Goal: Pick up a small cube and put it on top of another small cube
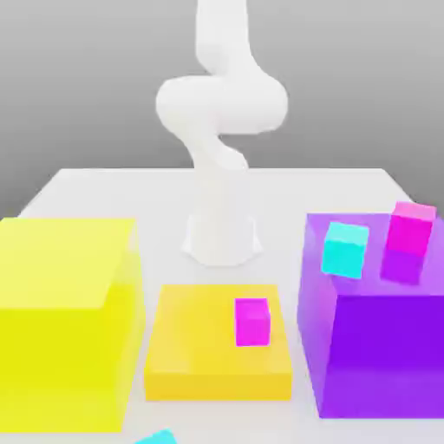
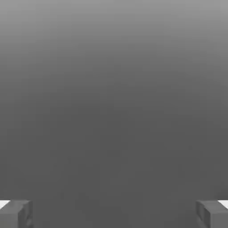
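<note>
The end effector (image 2: 114,213) is hanging wide open, gripping nothing, with the small cyan cube (image 1: 345,249) sitting far below it on the purple block (image 1: 373,329). The risk is that the fingers clip the magenta cube (image 1: 410,230) beside the cyan one. I'm counting two magenta cubes, one whole cyan cube plus a cyan sliver, and three big blocks on the worktop (image 1: 104,186).

White arm (image 1: 217,130) on pale grey tabletop (image 1: 104,186). Big yellow block (image 1: 65,321), orange block (image 1: 199,347), translucent purple block (image 1: 381,338). Cyan small cube (image 1: 345,249) on purple block, magenta cube (image 1: 410,229) beside; another magenta cube (image 1: 251,322) on orange. All plain.
</note>
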Controlling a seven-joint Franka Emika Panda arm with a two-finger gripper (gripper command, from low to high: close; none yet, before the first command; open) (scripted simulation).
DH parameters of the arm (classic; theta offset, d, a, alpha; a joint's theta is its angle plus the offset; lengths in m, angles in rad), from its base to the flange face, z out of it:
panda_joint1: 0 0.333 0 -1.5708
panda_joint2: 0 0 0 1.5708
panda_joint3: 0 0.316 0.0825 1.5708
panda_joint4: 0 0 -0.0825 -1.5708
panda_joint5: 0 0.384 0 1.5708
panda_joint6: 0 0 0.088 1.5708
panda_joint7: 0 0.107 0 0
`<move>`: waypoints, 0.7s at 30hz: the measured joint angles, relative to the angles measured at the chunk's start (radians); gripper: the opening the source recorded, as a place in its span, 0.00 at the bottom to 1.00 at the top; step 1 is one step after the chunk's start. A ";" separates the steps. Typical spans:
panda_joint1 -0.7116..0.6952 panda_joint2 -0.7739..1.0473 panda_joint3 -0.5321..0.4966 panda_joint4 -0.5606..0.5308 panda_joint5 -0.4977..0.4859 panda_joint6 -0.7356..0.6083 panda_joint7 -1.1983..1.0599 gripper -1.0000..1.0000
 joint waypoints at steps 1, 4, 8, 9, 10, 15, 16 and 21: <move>0.014 0.039 -0.018 0.002 0.012 0.009 -0.030 0.50; 0.054 0.151 -0.067 0.010 0.049 0.033 -0.114 0.50; 0.095 0.296 -0.123 0.019 0.104 0.065 -0.230 0.50; 0.103 0.333 -0.136 0.021 0.119 0.073 -0.259 0.50; 0.111 0.369 -0.147 0.023 0.133 0.080 -0.288 0.50; 0.128 0.552 -0.182 0.035 0.203 0.119 -0.433 0.50; 0.131 0.588 -0.187 0.038 0.214 0.127 -0.460 0.50; 0.118 0.765 -0.190 0.048 0.251 0.171 -0.582 0.50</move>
